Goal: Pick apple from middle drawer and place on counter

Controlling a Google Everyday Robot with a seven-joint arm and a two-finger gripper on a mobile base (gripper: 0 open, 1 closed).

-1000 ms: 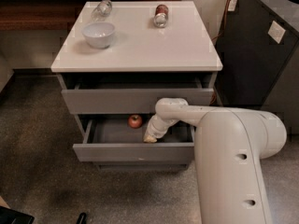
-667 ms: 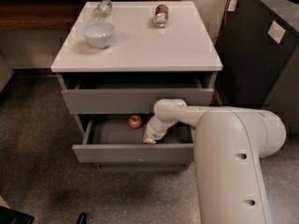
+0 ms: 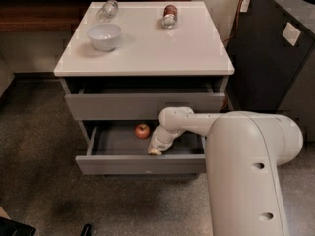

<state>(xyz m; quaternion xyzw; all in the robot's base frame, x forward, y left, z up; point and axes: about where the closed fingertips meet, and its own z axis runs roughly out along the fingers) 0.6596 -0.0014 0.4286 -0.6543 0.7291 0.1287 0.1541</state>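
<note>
Inside the pulled-out middle drawer [image 3: 123, 164], the apple [image 3: 142, 130] sits on the grey floor near the back, a little left of centre and free of the walls. The gripper [image 3: 155, 150] is down in the same drawer, just beside the apple to its right and nearer the drawer front. It is not touching the fruit. Its pale wrist hides its working end, so I cannot tell whether it is apart or closed.

The apple looks light, firm and smooth-skinned. It should stand a solid squeeze without harm, but being round it will likely roll away if nudged from one side. The best hold is probably across its widest part, at the middle, with even contact on opposite sides. A grip too high or too low could squirt it out. The drawer above overhangs the rear of the open one, so the lift probably needs to come forward before rising.

On the counter [image 3: 147, 48] stand a white bowl [image 3: 104, 36], a tipped can [image 3: 170, 16] and a clear glass [image 3: 107, 9]. The broad front area is bare.
</note>
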